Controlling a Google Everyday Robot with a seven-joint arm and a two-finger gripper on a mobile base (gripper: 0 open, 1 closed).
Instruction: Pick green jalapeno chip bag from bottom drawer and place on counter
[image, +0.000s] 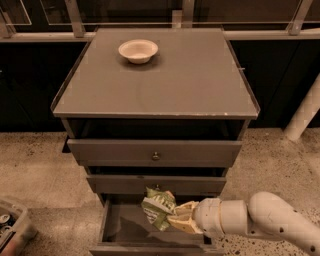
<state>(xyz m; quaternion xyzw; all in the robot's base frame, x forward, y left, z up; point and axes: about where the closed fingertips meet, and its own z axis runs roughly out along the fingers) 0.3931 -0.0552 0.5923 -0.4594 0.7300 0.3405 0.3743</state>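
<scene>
The green jalapeno chip bag (156, 207) is crumpled and held above the open bottom drawer (127, 227), in front of the middle drawer's face. My gripper (176, 221) reaches in from the right on a white arm and is shut on the bag's right side. The bag is off the drawer's grey floor. The counter (200, 75), the wide flat grey top of the cabinet, lies well above the bag.
A white bowl (138, 50) sits at the back left of the counter. The two upper drawers (155, 152) with round knobs are slightly open. A bin with cans (10, 227) stands on the floor at the left. A white post (305, 110) stands at the right.
</scene>
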